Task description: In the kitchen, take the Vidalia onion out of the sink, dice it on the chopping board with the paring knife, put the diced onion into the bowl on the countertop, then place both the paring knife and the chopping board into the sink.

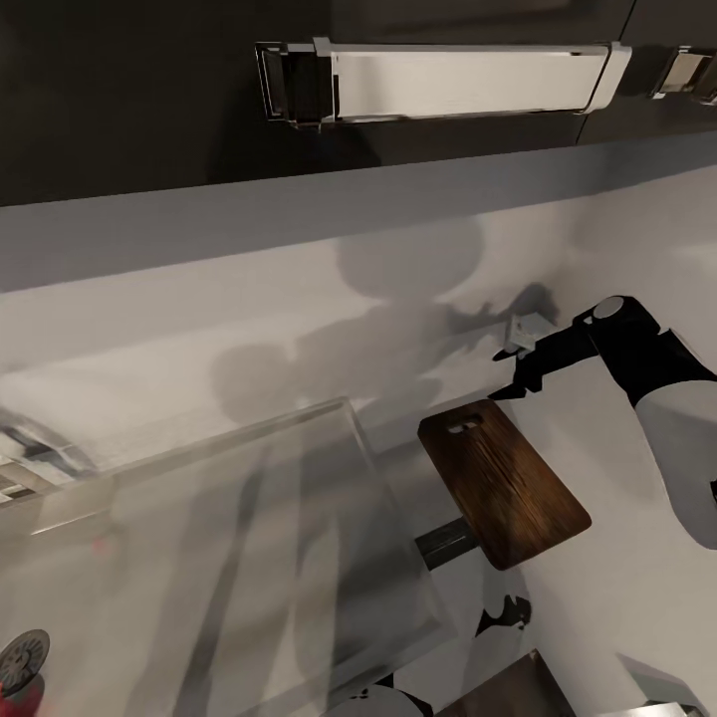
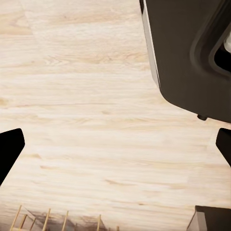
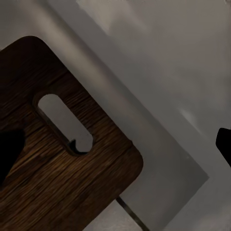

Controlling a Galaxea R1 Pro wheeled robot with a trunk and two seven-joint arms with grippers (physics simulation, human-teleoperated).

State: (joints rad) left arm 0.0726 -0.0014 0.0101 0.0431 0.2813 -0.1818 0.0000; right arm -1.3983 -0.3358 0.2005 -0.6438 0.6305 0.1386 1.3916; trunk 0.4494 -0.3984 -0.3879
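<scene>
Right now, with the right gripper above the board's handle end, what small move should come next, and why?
Probably lower the right gripper toward the chopping board. It looks open and hovers just beyond the board's slotted end, holding nothing. The board lies flat on the countertop, beside the sink.

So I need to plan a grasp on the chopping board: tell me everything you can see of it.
The chopping board is a dark brown rectangular slab of what looks like wood, with visible grain, rounded corners and an oblong handle slot near one short end. It lies flat on the grey countertop, just beside the sink, slot end pointing toward the back wall. Nothing rests on it. The right tool hovers open just beyond the slot end, not touching it.
</scene>
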